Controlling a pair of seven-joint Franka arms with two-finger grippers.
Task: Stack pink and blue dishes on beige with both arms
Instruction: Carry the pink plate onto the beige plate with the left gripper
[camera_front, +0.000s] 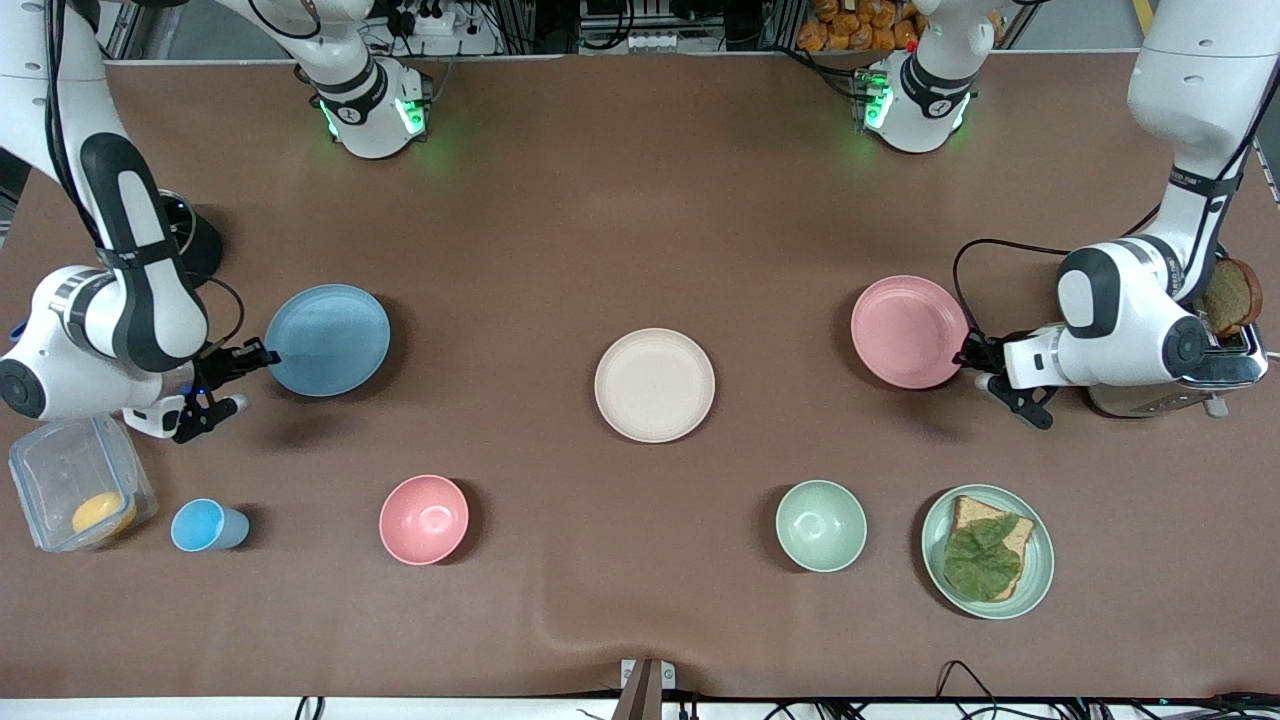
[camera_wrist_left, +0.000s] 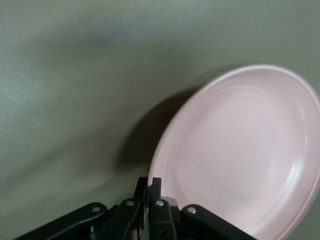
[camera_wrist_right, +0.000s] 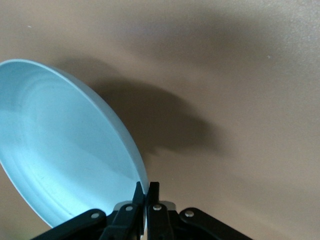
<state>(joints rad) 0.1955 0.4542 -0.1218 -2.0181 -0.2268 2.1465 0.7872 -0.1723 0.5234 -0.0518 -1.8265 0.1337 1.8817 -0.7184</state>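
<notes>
A brown, softly wrinkled cloth covers the table (camera_front: 600, 200). Two white arms reach in from its ends. The right gripper (camera_front: 262, 353) pinches the rim of the matte blue plate (camera_front: 328, 339) toward the right arm's end, its fingers (camera_wrist_right: 151, 192) pressed together on the thin edge; the plate casts a detached shadow in the right wrist view. The left gripper (camera_front: 968, 352) likewise clamps the pink plate (camera_front: 908, 331) by its rim toward the left arm's end. Between them lies the beige plate (camera_front: 654, 384), flat and round with a low rim. A chrome toaster (camera_front: 1215, 365) is half hidden under the left arm.
</notes>
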